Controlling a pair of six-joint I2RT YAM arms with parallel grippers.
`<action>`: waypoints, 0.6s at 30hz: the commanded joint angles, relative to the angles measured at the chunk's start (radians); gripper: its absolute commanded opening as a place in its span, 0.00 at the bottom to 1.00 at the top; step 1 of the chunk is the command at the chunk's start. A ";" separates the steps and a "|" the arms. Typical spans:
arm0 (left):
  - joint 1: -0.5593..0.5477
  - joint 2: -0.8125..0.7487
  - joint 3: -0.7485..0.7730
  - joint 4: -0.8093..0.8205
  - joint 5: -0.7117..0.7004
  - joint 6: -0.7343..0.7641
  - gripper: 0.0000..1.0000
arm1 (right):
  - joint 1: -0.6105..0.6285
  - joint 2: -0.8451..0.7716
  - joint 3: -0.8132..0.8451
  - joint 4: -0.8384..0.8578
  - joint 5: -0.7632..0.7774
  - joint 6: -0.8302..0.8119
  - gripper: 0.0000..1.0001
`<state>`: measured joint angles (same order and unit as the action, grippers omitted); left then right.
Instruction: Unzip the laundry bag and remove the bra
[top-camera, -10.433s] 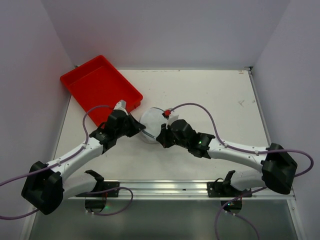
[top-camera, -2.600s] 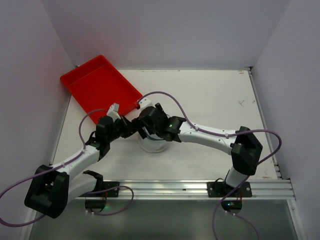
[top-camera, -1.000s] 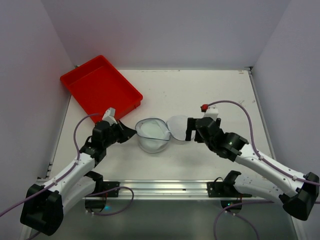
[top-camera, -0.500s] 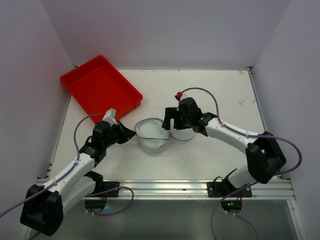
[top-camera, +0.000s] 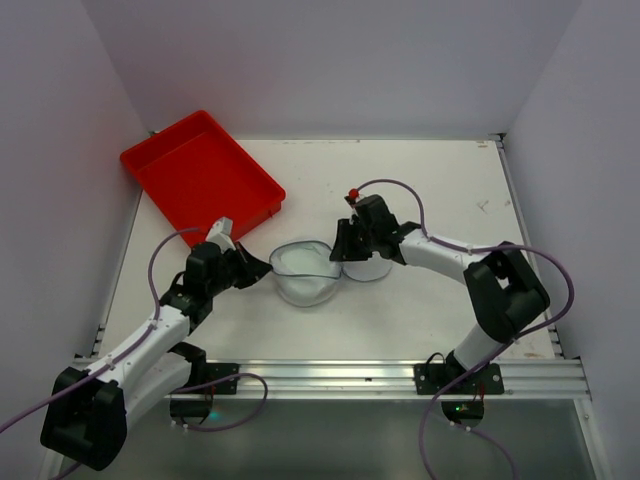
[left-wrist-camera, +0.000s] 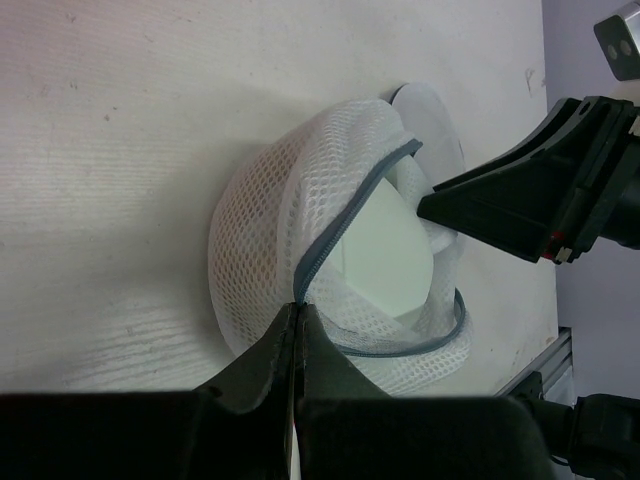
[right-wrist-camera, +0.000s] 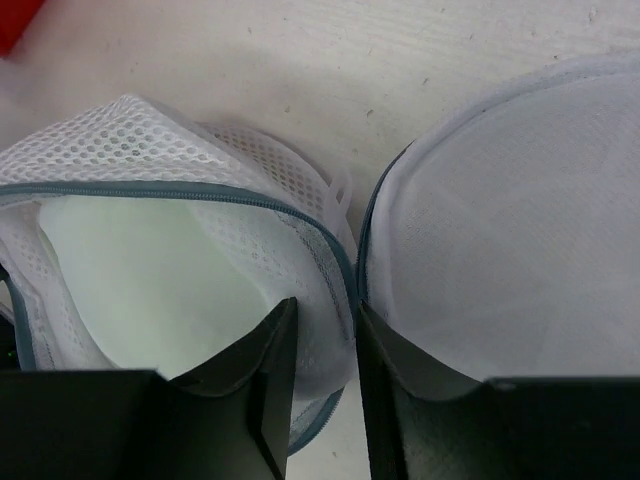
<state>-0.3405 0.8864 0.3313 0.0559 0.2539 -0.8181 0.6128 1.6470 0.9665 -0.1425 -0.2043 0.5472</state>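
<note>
The laundry bag (top-camera: 300, 277) lies unzipped at mid table, a white mesh bowl with a grey zip rim, its round lid flap (top-camera: 366, 264) folded out to the right. The pale bra (left-wrist-camera: 385, 250) lies inside; it also shows in the right wrist view (right-wrist-camera: 150, 280). My left gripper (top-camera: 262, 267) is shut on the bag's zip rim (left-wrist-camera: 315, 262) at its left side. My right gripper (top-camera: 340, 250) is open and straddles the bag's right rim (right-wrist-camera: 330, 250), one finger inside the bag and one against the lid flap (right-wrist-camera: 500, 220).
A red tray (top-camera: 200, 172) stands at the back left of the table (top-camera: 430, 190), just behind the left arm. The table's side walls rise at left and right, and a metal rail (top-camera: 330, 375) runs along the near edge.
The bag, closed at first, now lies open. In the last second my right gripper swung from right of the flap to the bag's right rim. My left gripper kept its hold.
</note>
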 joint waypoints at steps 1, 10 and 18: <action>0.006 0.003 0.038 0.001 -0.002 0.030 0.00 | -0.018 0.016 0.026 0.034 -0.053 0.000 0.30; 0.006 0.011 0.037 0.001 -0.005 0.025 0.00 | -0.025 0.000 0.023 0.035 -0.109 -0.003 0.54; 0.006 0.002 0.046 -0.008 -0.007 0.025 0.00 | -0.025 0.042 0.038 0.026 -0.115 -0.003 0.52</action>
<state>-0.3405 0.8970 0.3347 0.0517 0.2535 -0.8181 0.5926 1.6592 0.9676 -0.1329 -0.2848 0.5476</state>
